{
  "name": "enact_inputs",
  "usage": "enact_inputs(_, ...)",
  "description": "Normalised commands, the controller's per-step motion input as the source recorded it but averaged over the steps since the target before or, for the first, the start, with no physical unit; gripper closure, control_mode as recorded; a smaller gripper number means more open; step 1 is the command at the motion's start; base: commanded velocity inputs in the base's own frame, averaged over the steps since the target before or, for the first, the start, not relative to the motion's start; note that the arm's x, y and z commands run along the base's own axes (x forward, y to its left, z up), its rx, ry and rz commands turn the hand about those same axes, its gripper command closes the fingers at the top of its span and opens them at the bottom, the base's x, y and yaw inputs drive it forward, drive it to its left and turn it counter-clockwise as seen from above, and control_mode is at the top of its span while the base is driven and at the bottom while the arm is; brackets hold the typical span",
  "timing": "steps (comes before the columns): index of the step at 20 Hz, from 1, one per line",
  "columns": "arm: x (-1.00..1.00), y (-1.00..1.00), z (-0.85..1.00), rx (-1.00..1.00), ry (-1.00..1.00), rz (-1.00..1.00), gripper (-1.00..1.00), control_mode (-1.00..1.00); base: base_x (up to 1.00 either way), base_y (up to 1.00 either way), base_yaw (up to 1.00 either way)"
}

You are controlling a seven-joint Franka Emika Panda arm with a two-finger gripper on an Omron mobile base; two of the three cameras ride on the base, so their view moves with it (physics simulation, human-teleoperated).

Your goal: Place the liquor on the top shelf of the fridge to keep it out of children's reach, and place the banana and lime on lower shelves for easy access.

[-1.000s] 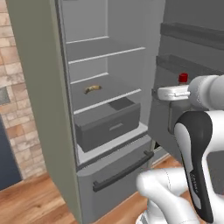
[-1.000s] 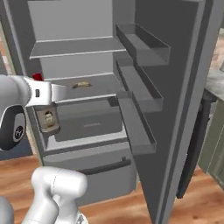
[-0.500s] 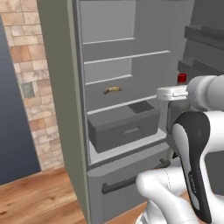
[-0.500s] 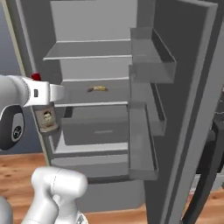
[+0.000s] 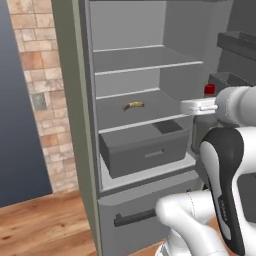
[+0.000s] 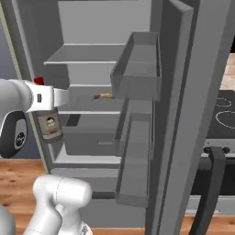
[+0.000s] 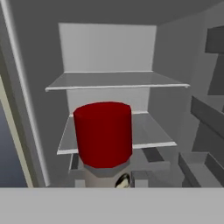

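Note:
The liquor [image 6: 50,127], a squat bottle with a red cap [image 5: 209,89] and a pale label, hangs upright in my gripper [image 6: 46,109], which is shut on its neck just in front of the open fridge [image 5: 70,100]. In the hand view the red cap [image 7: 103,133] stands close up, with the top shelf [image 7: 116,81] beyond and above it. The banana [image 5: 133,105] lies on the lower shelf [image 5: 125,116] under the top shelf [image 5: 145,62], also seen as the banana [image 6: 103,96] in the right base view. The lime is out of view.
A boxy grey drawer [image 5: 145,150] sits under the banana's shelf. Door bins [image 6: 137,69] jut from the open door on the right. A freezer drawer handle [image 5: 135,217] is low down. A brick wall [image 5: 40,75] flanks the fridge; a stove [image 6: 220,110] lies beyond the door.
The whole picture has shifted: the base has driven, and the fridge interior now stands more squarely ahead. The bottle stays held in the gripper as before.

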Motion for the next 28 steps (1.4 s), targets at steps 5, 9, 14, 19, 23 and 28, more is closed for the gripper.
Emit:
enact_inputs(5, 0.0, 0.0, 0.0, 0.0, 0.0, 0.0, 1.0, 1.0, 0.49, 0.0, 0.13)
enact_inputs(9, 0.0, 0.0, 0.0, 0.0, 0.0, 0.0, 1.0, 1.0, 0.46, -0.06, 0.08)
enact_inputs(14, 0.0, 0.0, 0.0, 0.0, 0.0, 0.0, 1.0, 1.0, 0.37, -0.17, 0.05)
enact_inputs(19, 0.11, -0.1, 0.0, 0.01, -0.11, 0.01, 1.0, -1.0, 0.12, -0.07, 0.01)
enact_inputs(23, 0.08, -0.21, 0.15, 0.04, -0.34, 0.0, 1.0, -1.0, 0.0, 0.0, 0.0)
enact_inputs(28, 0.16, -0.14, 0.36, 0.02, -0.3, 0.0, 1.0, -1.0, 0.0, 0.0, 0.0)
